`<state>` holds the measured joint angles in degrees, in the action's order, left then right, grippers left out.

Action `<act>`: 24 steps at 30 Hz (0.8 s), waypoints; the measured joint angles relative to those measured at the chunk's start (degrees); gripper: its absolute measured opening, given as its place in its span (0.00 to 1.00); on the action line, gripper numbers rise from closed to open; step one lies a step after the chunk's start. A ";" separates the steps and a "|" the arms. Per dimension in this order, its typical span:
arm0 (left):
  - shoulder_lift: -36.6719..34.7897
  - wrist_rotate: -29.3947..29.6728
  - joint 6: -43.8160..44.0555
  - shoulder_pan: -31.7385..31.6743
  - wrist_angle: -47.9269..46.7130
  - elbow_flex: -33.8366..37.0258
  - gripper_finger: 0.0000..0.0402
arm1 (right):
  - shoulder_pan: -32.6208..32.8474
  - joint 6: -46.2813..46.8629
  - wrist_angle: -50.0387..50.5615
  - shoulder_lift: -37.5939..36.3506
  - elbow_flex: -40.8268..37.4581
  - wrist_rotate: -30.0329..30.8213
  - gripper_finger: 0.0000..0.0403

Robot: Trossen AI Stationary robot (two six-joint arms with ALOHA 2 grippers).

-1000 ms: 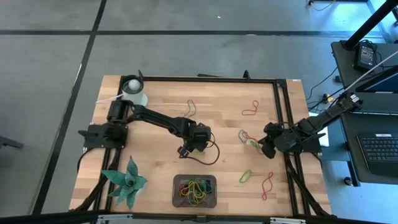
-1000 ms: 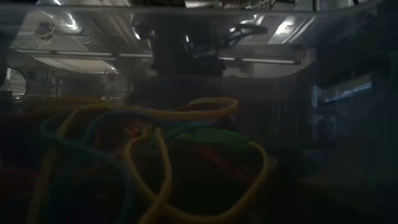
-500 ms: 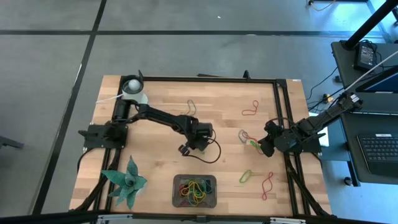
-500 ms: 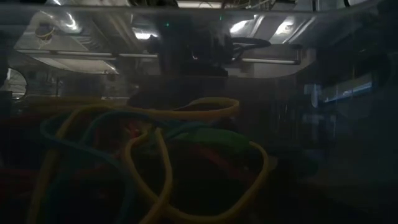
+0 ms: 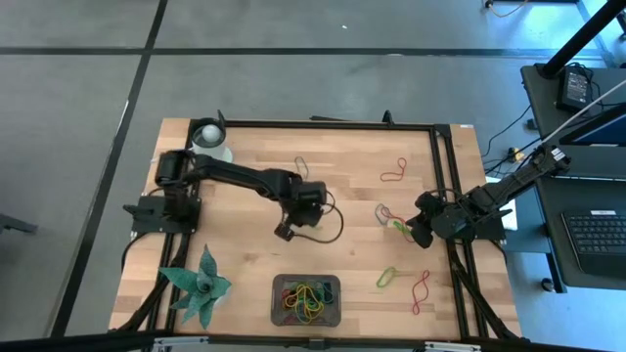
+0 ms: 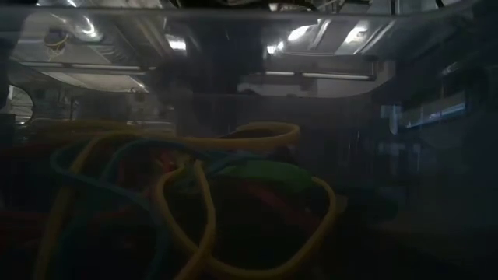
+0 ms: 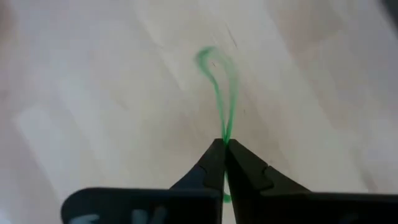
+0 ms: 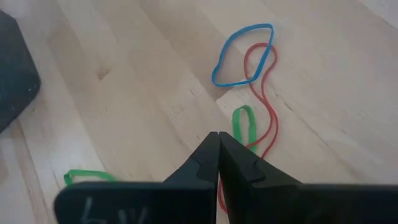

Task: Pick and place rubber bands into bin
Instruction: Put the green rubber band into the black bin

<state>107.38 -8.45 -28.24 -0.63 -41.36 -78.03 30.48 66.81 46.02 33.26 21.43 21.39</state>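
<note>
Rubber bands (image 5: 305, 296) lay heaped in the bin (image 5: 277, 302), which sat at the table's (image 5: 245, 254) near edge; in the low view their yellow, blue, green and red loops filled the foreground. Loose bands remained on the wood: a green band (image 5: 386, 278) and a red band (image 5: 422, 291) toward the right near corner, another red band (image 5: 393, 172) farther back, and a pale loop (image 5: 300, 168) near mid-table. The left gripper (image 5: 283, 232) stood over mid-table, beyond the bin, its fingers (image 7: 211, 167) pressed together on a thin green rubber band (image 7: 221, 87) whose loop hung clear of the wood. The right gripper (image 5: 412, 232) waited at the right edge, its tips closed on nothing, beside a cluster of blue, red and green bands (image 8: 244, 68).
</note>
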 joint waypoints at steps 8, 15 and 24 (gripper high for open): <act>-9.35 8.17 14.69 2.12 -1.18 -4.01 0.01 | 0.00 -8.19 0.28 -0.02 0.00 0.00 0.04; -5.61 14.02 27.34 10.57 -12.63 -19.37 0.01 | 0.01 -10.04 0.23 -0.02 0.00 -0.01 0.04; 5.39 17.11 42.99 20.30 -22.18 -33.19 0.01 | 0.02 -14.68 0.09 0.00 0.00 -0.02 0.04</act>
<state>112.78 8.66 14.75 19.67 -63.55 -111.21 30.50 52.13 46.11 33.25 21.43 21.37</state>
